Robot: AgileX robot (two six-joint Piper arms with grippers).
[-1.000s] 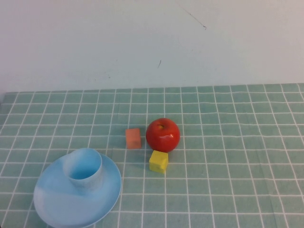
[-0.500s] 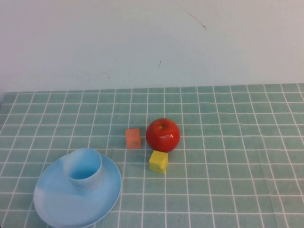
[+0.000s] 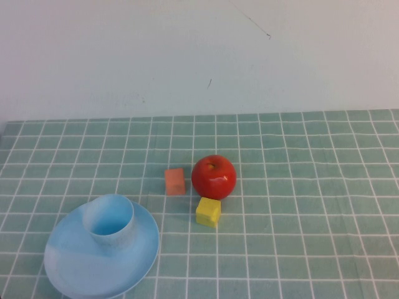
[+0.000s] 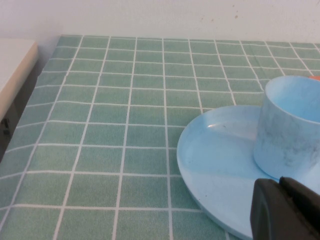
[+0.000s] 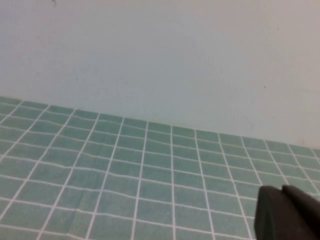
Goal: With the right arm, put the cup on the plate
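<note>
Underneath everything lies a green tablecloth (image 3: 312, 205) with a white grid, running back to a plain pale wall (image 3: 187, 56). Next in size is the plate (image 3: 72, 271), round, shallow and light blue, at the near left of the table in the high view. The cup (image 3: 110, 222), also light blue, stands upright on the plate, toward its far side, mouth up; the left wrist view shows its base resting on the plate's surface. Right of the plate and farther back sits a red apple (image 3: 214, 177). Just left of the apple, apart from it, is an orange block (image 3: 175, 181); a yellow block (image 3: 208, 211) sits just in front of the apple, very close to it.

Neither arm appears in the high view. The left gripper (image 4: 287, 210) shows only as a dark tip at the edge of its own wrist view, near the plate's rim and clear of the cup; its fingers lie together with no gap. The right gripper (image 5: 287, 215) is a similar dark tip over bare cloth, pressed together and holding nothing.
</note>
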